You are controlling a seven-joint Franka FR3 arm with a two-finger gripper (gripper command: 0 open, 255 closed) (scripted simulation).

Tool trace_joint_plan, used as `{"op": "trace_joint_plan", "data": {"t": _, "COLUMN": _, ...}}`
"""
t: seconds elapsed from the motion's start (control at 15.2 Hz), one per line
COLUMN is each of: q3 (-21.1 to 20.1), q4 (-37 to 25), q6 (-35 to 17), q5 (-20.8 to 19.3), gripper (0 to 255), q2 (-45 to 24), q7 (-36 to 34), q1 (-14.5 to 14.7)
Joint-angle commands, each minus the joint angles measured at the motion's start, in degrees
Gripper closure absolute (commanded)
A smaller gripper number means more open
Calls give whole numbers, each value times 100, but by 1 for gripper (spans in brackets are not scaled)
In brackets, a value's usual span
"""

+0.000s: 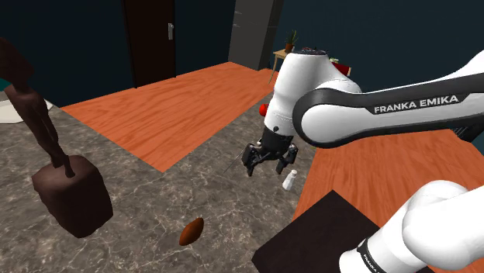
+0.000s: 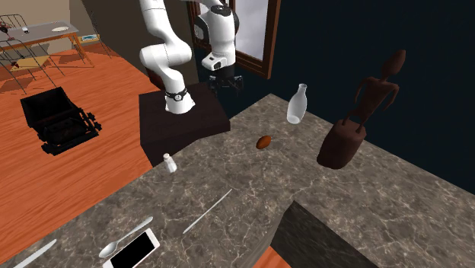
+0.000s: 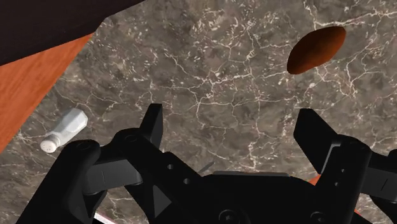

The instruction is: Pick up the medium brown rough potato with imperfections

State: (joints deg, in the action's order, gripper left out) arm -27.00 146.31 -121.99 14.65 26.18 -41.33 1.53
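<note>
Potato (image 3: 316, 48): brown, lying loose on marble counter (image 1: 147, 202), nothing touching it. Gripper (image 3: 232, 127) hangs above counter, fingers spread wide, holding nothing. Potato sits ahead and off to one side, so probably approach stage, not lined up yet. Shaker (image 3: 63, 129) on gripper's other side, near counter edge. Statue (image 1: 66, 186) well apart.

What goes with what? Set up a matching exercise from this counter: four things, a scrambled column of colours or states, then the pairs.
1 potato
2 shaker
3 gripper
4 statue

A open, above the counter, holding nothing
B small, white, upright near the counter's edge
C dark brown, tall, on a block base
D reddish brown, lying on the counter

Pairs: 1-D, 2-B, 3-A, 4-C
</note>
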Motion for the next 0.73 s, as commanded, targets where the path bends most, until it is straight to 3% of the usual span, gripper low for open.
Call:
{"op": "trace_joint_plan", "data": {"t": 0.0, "q3": -260, "q4": -34, "q6": -341, "q5": -56, "gripper": 0, "q2": -390, "q7": -347, "q1": -58}}
{"op": "trace_joint_plan", "data": {"t": 0.33, "q3": -938, "q4": -388, "q6": -1103, "q5": -634, "gripper": 0, "q2": -1641, "q7": -1468, "q1": -301}}
{"op": "trace_joint_plan", "data": {"t": 0.66, "q3": -1247, "q4": -964, "q6": -1623, "q5": -1947, "gripper": 0, "q2": -3140, "q7": -3001, "q1": -352}}
